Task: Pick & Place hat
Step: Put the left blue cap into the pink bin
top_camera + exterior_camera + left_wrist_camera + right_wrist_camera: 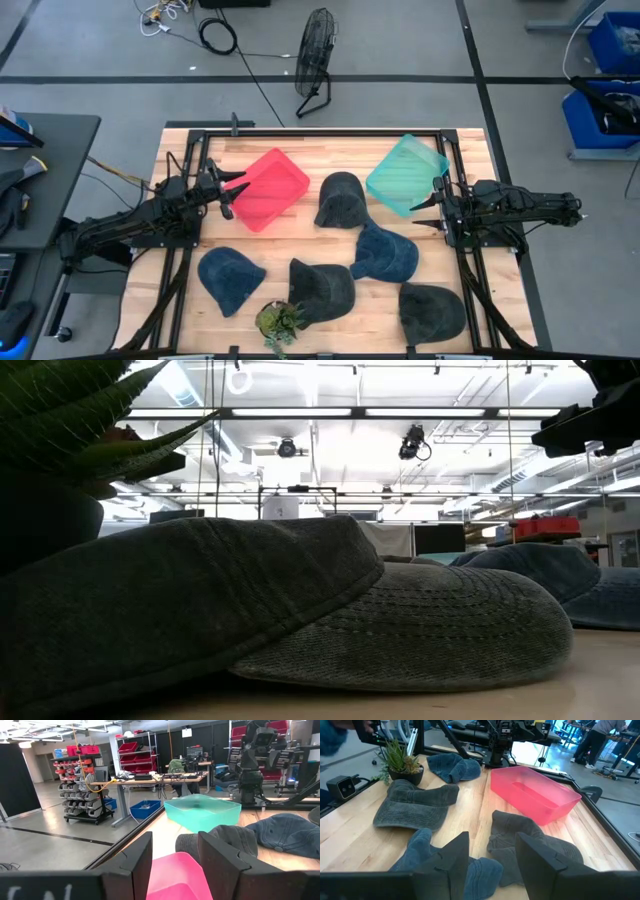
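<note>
Five denim caps lie across the tabletop (330, 160). Left pincer (236, 192) released, over the red bin (270, 188); right pincer (432, 212) released beside the teal bin (406, 174). Risk: the overlapping blue cap (386, 254) could drag a neighbour along.
</note>
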`<action>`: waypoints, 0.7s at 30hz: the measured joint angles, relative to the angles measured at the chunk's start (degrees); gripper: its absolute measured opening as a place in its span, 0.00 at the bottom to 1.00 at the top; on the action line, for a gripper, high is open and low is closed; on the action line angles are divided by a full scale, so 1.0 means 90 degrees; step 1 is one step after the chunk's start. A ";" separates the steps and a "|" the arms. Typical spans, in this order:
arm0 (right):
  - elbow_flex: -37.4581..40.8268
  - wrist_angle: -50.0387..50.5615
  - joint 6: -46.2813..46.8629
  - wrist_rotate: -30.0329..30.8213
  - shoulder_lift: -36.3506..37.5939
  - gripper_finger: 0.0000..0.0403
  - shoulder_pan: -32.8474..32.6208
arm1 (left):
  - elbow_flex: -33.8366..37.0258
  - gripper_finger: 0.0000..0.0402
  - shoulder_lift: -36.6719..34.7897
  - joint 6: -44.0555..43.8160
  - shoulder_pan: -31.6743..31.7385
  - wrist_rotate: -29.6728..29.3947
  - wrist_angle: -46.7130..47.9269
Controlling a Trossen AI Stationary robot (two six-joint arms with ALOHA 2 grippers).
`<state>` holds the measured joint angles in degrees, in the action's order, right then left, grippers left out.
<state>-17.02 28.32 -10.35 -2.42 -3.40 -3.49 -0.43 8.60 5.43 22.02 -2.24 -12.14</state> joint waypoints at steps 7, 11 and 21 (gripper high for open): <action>0.0000 0.0000 0.0002 -0.0002 0.0000 0.41 0.0002 | 0.0001 0.40 0.0001 0.0020 0.0000 0.0000 -0.0063; 0.0000 0.0000 0.0002 -0.0002 0.0000 0.41 0.0002 | 0.0002 0.40 0.0002 0.0019 -0.0001 0.0000 -0.0060; 0.0000 0.0000 0.0002 -0.0002 0.0000 0.41 0.0001 | 0.0002 0.40 0.0002 -0.0525 0.0000 0.0000 -0.0080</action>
<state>-17.02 28.32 -10.33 -2.44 -3.40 -3.48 -0.41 8.62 0.71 22.02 -2.24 -12.87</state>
